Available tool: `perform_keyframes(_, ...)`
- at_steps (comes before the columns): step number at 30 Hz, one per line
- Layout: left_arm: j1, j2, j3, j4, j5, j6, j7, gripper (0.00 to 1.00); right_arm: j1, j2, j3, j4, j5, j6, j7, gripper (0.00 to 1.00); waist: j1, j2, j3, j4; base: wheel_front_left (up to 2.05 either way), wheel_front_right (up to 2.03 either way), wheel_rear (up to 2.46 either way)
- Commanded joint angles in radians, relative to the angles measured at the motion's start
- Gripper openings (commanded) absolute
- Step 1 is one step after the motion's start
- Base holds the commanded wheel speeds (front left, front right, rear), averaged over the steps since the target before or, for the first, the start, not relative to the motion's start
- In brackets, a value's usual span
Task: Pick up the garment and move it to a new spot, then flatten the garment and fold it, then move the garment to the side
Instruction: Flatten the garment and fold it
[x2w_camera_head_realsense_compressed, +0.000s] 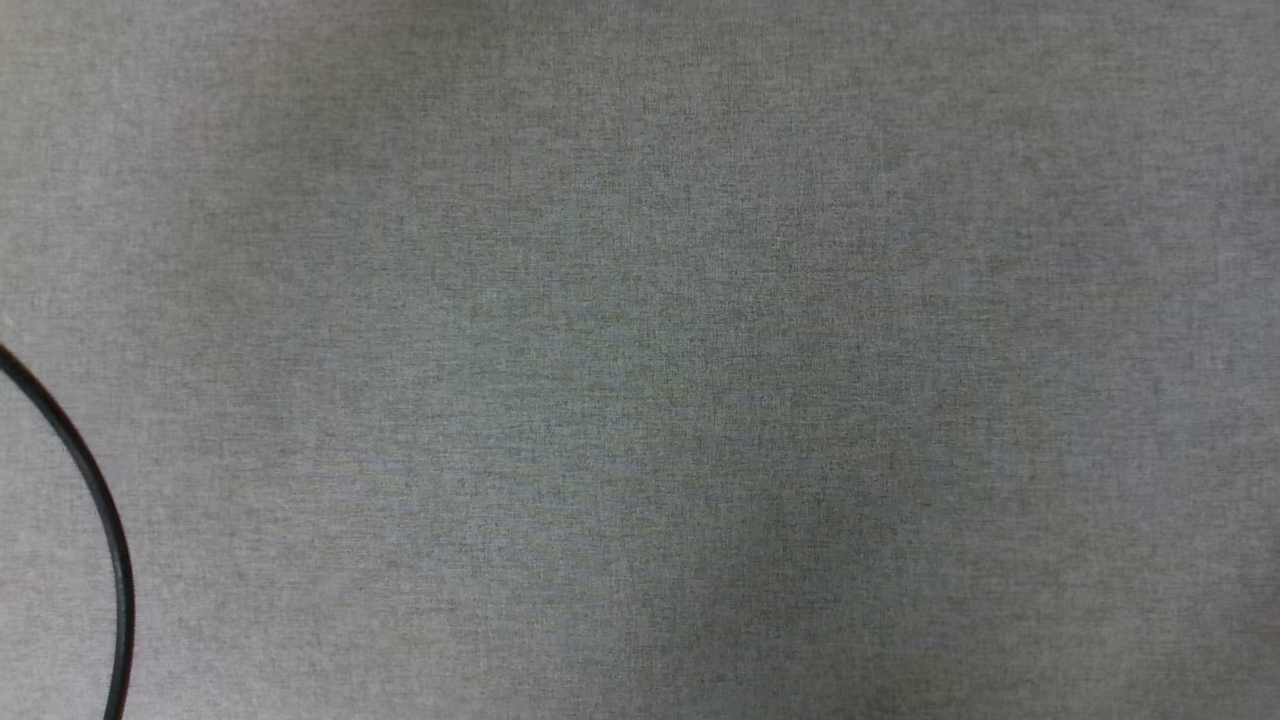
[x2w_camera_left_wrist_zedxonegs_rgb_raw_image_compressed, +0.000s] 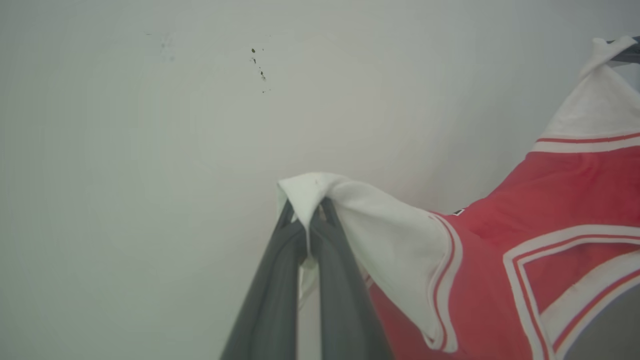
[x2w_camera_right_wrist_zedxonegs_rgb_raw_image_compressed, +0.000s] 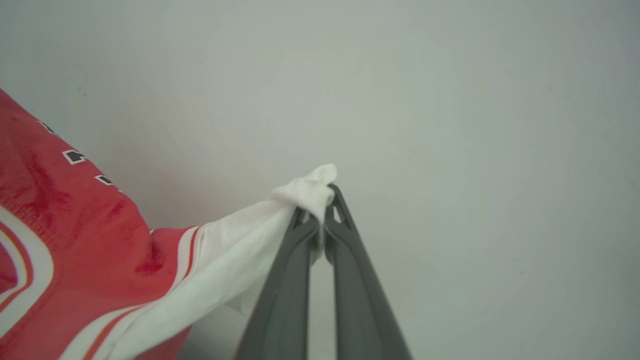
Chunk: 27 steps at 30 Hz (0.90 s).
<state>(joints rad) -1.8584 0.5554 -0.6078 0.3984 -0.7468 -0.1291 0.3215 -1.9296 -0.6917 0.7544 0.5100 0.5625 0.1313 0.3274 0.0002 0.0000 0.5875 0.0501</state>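
The garment (x2w_camera_left_wrist_zedxonegs_rgb_raw_image_compressed: 530, 235) is a red shirt with white sleeves and red-and-white striped trim, held up in the air between both arms. My left gripper (x2w_camera_left_wrist_zedxonegs_rgb_raw_image_compressed: 307, 212) is shut on the tip of one white sleeve. In the right wrist view my right gripper (x2w_camera_right_wrist_zedxonegs_rgb_raw_image_compressed: 320, 200) is shut on the other white sleeve of the garment (x2w_camera_right_wrist_zedxonegs_rgb_raw_image_compressed: 75, 235), whose red body sags away to the left with small black print marks showing. In the left wrist view the right gripper's dark fingertip (x2w_camera_left_wrist_zedxonegs_rgb_raw_image_compressed: 627, 52) shows at the far upper right, pinching the far sleeve.
A plain pale wall (x2w_camera_left_wrist_zedxonegs_rgb_raw_image_compressed: 175, 150) with a few small dark specks stands behind the shirt. The head view looks down on grey woven cloth (x2w_camera_head_realsense_compressed: 640, 360), with a thin black curved cable (x2w_camera_head_realsense_compressed: 100, 510) at its lower left edge.
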Motion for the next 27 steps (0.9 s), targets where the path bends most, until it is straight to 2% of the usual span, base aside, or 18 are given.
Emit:
perform_keyframes(1,-0.010,0.000,-0.014,0.012,-0.002,0.000,-0.011,0.00,-0.017,0.006,0.007,0.016,-0.005,-0.001,-0.013,0.00,-0.0002,0.0000,0.004,0.001,0.00,0.00,0.00)
perform_keyframes(4,-0.004,0.006,-0.046,0.052,-0.020,0.000,-0.045,0.00,-0.005,0.023,0.036,0.064,0.006,-0.001,-0.046,0.00,-0.0002,0.0000,0.010,-0.002,0.00,0.00,0.00)
perform_keyframes(10,0.109,0.021,-0.113,0.117,-0.069,0.000,-0.123,0.00,0.124,0.058,0.086,0.157,0.058,-0.001,-0.144,0.00,-0.0002,0.0000,-0.001,-0.018,0.00,0.00,0.00)
perform_keyframes(21,0.490,0.082,-0.198,0.173,-0.151,0.000,-0.303,0.00,0.458,0.132,0.146,0.280,0.195,-0.001,-0.340,0.00,-0.0002,0.0000,-0.117,-0.046,0.00,0.00,0.00)
perform_keyframes(23,0.575,0.088,-0.201,0.166,-0.169,0.007,-0.335,0.00,0.529,0.140,0.153,0.297,0.218,-0.001,-0.375,0.00,-0.0002,0.0000,-0.152,-0.048,0.00,0.00,0.00)
perform_keyframes(27,0.760,0.106,-0.207,0.122,-0.205,0.050,-0.393,0.00,0.672,0.134,0.183,0.312,0.245,-0.001,-0.440,0.00,-0.0002,0.0000,-0.218,-0.050,0.00,0.00,0.00)
